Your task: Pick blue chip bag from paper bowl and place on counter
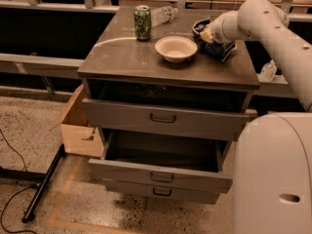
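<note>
The blue chip bag (pixel 222 49) is at the right side of the grey-brown counter (pixel 131 57), just right of the paper bowl (pixel 176 48), and rests on the counter's surface. My gripper (pixel 204 33) is directly over the bag's left end and is opening to release it. The white arm reaches in from the right and hides part of the bag. The paper bowl stands empty near the counter's middle.
A green soda can (pixel 142 22) stands at the counter's back left, with a clear plastic bottle (pixel 164 15) lying behind it. Two cabinet drawers (pixel 161 155) below are pulled open. A cardboard box (pixel 80 123) sits on the floor at left. My white base (pixel 273 179) fills the lower right.
</note>
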### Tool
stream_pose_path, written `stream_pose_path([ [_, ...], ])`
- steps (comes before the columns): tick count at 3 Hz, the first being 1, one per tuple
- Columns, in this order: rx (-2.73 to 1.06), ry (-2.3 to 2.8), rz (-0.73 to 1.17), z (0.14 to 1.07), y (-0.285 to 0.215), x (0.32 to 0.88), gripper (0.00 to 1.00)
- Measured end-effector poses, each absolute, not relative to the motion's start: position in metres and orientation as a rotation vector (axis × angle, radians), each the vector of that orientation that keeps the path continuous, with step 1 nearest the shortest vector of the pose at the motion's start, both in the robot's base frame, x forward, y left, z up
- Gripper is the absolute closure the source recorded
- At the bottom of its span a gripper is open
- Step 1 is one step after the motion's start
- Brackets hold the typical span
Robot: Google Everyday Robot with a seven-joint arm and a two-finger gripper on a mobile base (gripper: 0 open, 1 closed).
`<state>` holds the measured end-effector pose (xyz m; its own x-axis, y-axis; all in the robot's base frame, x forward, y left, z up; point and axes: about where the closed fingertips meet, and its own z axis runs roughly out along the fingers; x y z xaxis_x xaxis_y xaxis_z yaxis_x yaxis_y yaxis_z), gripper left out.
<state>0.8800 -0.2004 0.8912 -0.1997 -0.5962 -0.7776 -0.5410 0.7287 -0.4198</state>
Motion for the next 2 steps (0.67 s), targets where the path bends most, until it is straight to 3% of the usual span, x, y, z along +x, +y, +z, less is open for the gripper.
stream_pose_path([
  [1, -0.834, 1.892, -0.002, 0.89, -0.211, 0.87, 0.16],
  [2, -0.76, 1.913, 0.022, 0.892, -0.23, 0.858, 0.0],
])
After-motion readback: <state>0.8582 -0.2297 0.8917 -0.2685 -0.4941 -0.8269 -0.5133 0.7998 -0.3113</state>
